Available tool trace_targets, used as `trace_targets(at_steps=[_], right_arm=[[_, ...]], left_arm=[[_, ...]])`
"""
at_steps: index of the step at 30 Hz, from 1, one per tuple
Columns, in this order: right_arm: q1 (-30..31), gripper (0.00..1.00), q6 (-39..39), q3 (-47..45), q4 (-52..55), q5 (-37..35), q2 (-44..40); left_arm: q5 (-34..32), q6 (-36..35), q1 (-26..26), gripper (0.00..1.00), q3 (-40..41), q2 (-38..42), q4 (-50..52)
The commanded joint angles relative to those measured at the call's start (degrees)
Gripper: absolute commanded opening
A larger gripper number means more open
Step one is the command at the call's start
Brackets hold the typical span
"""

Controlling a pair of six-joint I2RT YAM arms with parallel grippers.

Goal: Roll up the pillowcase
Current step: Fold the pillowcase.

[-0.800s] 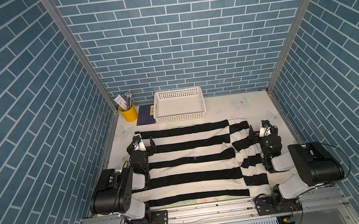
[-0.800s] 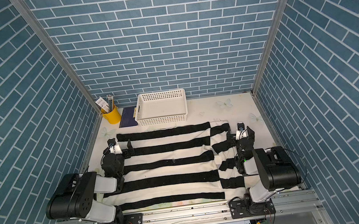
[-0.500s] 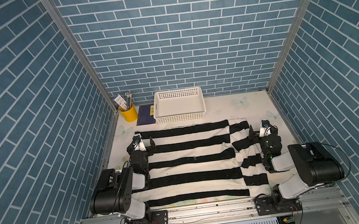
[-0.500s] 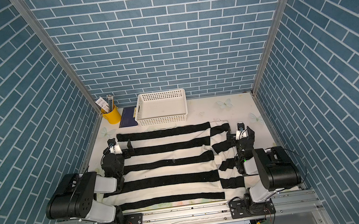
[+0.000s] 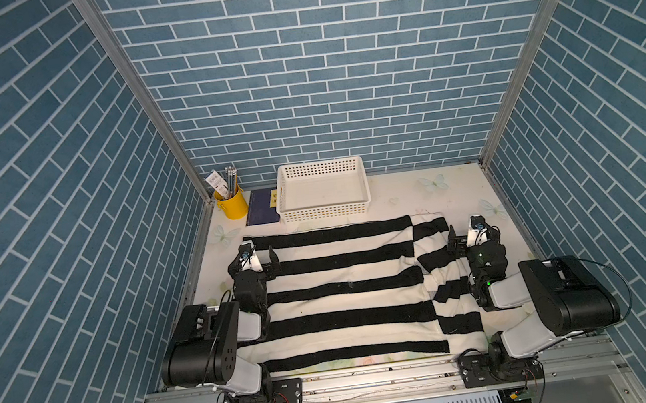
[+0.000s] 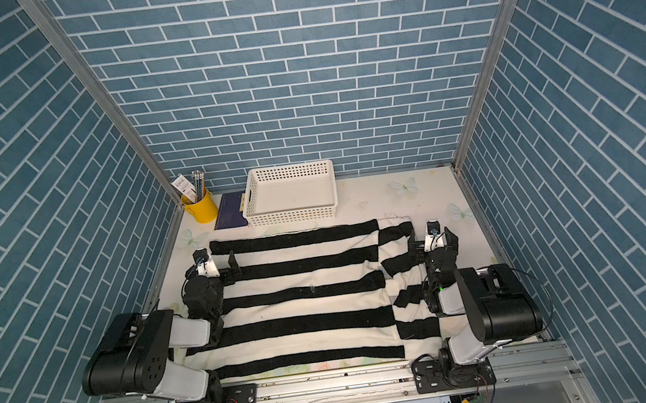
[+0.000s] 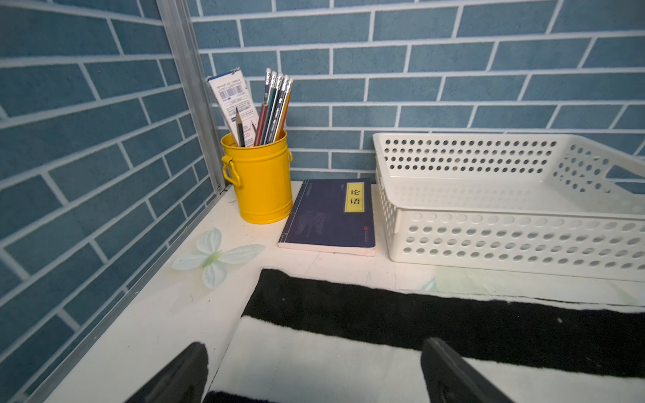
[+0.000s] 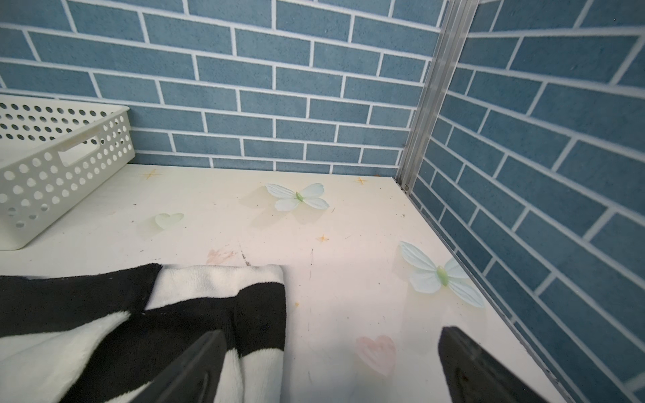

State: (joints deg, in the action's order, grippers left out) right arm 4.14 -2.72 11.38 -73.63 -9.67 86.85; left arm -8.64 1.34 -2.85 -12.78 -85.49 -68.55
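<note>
Blue brick-pattern walls box in a pale worktop (image 5: 462, 189) printed with faint butterflies and hearts.

Both top views:
- The pillowcase (image 5: 345, 296) is spread flat over the middle and near part of the worktop. It is plush, with broad black and cream stripes running left to right.
- Its right strip is doubled over, stripes out of line and slightly rumpled. No roll begun.
- The left end effector (image 5: 258, 260) is at the far left corner and the right end effector (image 5: 473, 235) by the far right edge. Both have jaws wide apart, holding nothing.
- A white perforated plastic basket (image 5: 324, 211) stands just beyond the far edge, apart from the cloth.
- A yellow metal pencil pot (image 5: 232, 208) and a dark blue book (image 5: 262, 213) sit to the basket's left.

Left wrist view: the fingers (image 7: 181, 377) straddle the cloth's left edge, one over bare worktop, one over the pile. Height above the cloth is unclear.

Right wrist view: the fingers (image 8: 195, 366) straddle the right edge likewise. The folded corner looks thick, rounded and towel-like.

Judgement: opening step, pre-grasp. The next move wants both arms to drop and pinch the same edge, level with each other, so the roll starts straight. The doubled right side will likely bulk up and skew it.
</note>
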Motion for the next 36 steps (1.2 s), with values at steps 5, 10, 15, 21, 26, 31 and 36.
trace_targets(at_steps=[5,10,15,21,26,31,36], right_arm=[[0.25,1.00,13.44,9.85,28.96,-12.04,-16.62],[-1.87,1.00,32.75,16.39,44.55,-9.37,-21.89],[-1.83,1.00,31.29,23.50,49.01,-2.27,-18.43],[-1.57,1.00,30.06,32.52,58.56,4.63,-10.30],[-0.54,1.00,28.62,37.74,65.16,6.94,-3.05],[0.64,1.00,28.19,41.67,68.84,8.00,2.67],[1.09,1.00,28.15,44.46,71.12,7.57,5.91]], left_arm=[[-12.14,8.47,0.48,1.00,-23.92,10.52,43.20],[-13.98,19.24,0.57,1.00,-37.77,10.98,65.49],[-8.54,20.87,1.33,1.00,-40.59,11.44,70.30],[-3.65,22.85,5.36,1.00,-46.58,1.32,80.96],[3.56,22.26,9.69,1.00,-49.32,-6.48,81.06],[5.12,20.01,10.57,0.96,-55.98,-15.92,81.83],[7.99,19.25,11.22,0.89,-60.57,-23.88,81.43]])
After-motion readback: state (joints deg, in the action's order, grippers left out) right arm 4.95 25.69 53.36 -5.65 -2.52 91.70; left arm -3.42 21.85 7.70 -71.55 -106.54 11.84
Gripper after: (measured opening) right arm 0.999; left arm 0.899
